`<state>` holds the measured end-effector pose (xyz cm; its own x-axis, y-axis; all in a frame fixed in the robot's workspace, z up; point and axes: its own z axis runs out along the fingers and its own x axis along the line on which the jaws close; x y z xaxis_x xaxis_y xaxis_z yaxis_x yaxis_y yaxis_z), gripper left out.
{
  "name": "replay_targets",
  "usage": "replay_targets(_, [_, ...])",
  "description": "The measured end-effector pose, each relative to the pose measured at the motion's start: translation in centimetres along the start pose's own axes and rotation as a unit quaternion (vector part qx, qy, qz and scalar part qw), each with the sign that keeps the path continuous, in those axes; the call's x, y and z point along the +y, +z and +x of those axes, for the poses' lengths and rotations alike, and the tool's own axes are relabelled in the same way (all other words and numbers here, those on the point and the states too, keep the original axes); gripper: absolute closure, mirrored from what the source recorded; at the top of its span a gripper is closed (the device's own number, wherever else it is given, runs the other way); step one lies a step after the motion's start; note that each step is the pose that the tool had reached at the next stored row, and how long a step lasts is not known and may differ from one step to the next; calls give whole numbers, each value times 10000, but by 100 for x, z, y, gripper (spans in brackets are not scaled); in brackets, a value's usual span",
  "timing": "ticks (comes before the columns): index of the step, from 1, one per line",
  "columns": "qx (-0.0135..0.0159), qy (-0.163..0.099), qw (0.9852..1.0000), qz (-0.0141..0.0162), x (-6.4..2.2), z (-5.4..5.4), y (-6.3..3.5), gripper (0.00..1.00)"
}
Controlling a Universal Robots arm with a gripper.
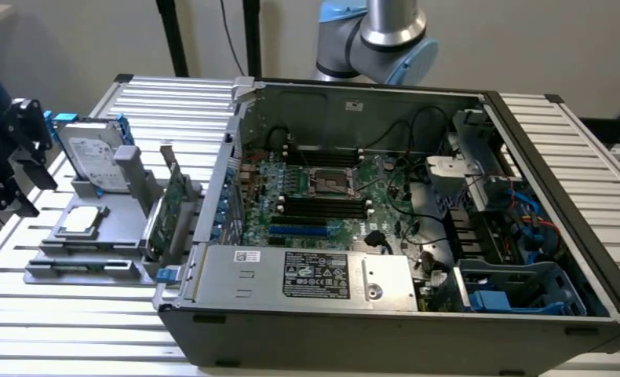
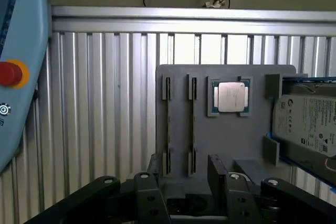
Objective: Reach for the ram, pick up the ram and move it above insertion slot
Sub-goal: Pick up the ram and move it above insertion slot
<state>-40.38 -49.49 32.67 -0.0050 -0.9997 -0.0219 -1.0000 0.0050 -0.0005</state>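
Note that the gripper faces the grey holder on the slatted bench, with its jaws standing apart. The ram stands edge-on in a narrow slot of the holder, ungripped. A processor and a hard drive sit in the same holder.
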Motion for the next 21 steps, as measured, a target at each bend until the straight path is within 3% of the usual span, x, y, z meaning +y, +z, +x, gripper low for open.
replay_targets(11, [0, 262, 9997, 6, -17, 34, 201, 52])
replay_targets(21, [0, 282, 9996, 6, -38, 41, 382, 52])
